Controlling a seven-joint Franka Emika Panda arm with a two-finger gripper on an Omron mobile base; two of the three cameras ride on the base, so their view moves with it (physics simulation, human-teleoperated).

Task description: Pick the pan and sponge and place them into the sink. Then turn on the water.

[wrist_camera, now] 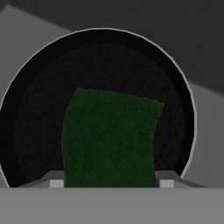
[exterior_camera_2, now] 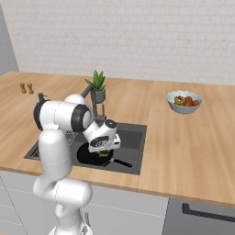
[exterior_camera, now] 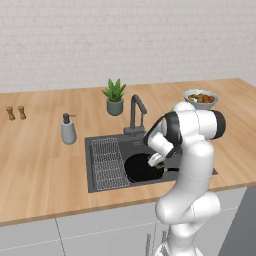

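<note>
Black pan (wrist_camera: 39,109), one sponge (wrist_camera: 109,138) above.

No legible text or labels anywhere

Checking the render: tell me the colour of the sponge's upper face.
Dark green, clearest in the hand view, where the sponge hangs over the pan.

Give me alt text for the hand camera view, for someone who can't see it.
The gripper holds the sponge, green side facing the camera, between its two fingertips, directly above the round black pan. The pan lies in the dark grey sink, whose floor shows around the pan's rim.
</note>
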